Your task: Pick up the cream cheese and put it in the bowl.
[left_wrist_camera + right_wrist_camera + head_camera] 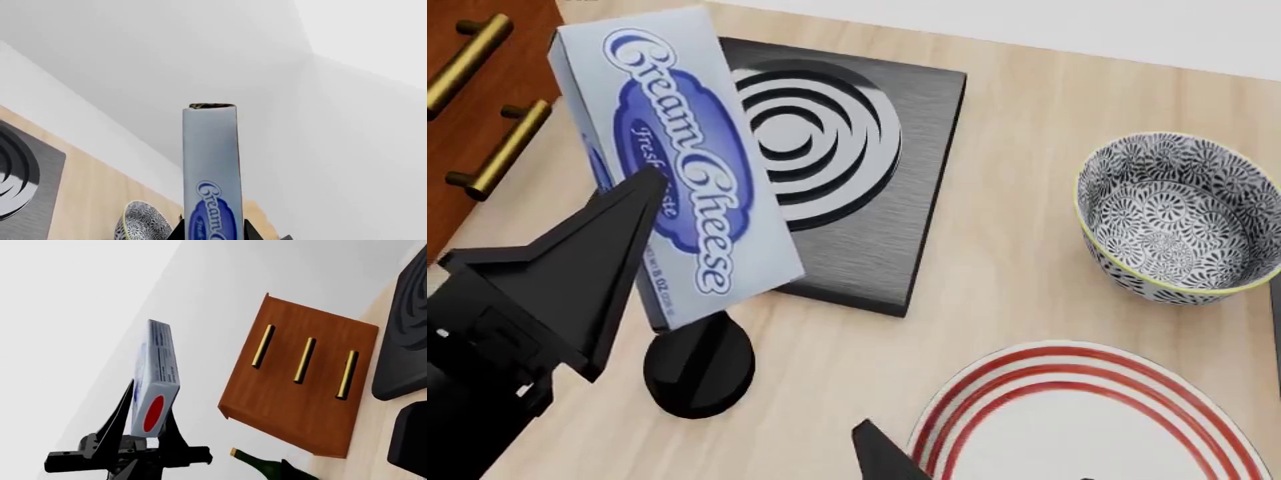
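Left end effector [143, 440] clamps cream cheese [681, 170] aloft

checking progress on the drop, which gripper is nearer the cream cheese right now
Left. The left gripper is clamped on the cream cheese, lifted above the table. The right gripper shows only as a dark fingertip at the head view's bottom edge beside the red-ringed plate, apart from the box.
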You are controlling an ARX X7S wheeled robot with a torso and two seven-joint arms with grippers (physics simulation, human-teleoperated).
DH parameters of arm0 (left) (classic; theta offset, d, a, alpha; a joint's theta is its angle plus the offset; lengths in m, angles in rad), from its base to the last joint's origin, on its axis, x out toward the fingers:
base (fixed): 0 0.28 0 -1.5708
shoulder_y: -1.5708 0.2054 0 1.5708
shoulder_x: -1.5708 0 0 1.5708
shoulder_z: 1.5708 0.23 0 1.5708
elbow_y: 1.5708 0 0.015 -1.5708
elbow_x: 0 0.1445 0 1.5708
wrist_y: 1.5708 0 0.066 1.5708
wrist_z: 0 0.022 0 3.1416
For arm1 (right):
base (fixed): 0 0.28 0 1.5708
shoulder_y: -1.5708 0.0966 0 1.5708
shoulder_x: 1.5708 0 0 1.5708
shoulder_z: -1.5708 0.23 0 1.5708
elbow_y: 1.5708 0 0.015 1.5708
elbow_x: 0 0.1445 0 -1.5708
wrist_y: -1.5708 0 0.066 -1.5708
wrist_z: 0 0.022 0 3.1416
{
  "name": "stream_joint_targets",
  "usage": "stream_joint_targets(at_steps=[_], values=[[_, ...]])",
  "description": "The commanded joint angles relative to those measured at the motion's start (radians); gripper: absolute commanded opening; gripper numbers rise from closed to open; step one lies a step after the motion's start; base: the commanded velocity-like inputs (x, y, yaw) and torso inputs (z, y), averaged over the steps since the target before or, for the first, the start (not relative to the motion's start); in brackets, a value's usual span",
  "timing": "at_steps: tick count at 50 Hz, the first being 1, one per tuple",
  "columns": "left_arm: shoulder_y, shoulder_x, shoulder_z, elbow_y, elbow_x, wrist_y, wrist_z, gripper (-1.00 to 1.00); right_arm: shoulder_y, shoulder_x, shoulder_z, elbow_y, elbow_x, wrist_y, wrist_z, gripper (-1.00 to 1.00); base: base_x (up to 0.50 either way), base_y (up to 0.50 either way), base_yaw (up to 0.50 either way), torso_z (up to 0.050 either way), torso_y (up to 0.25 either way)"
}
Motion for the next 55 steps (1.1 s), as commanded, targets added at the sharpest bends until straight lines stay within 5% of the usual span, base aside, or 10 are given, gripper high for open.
stream_joint_targets(at_steps=[1,55], values=[[0.007,0.0,0.009,0.002,-0.005,0.013,0.014,-1.0,0.013,-0.005,-0.021,-0.046,-0.01,0.012,0.027,1.0,0.0,0.0,0.0,0.0,0.0],[0.039,-0.013,0.055,-0.044,0.082,0.027,0.064,-1.0,-0.054,0.016,0.003,-0.271,-0.122,-0.029,0.094,1.0,0.0,0.0,0.0,0.0,0.001]])
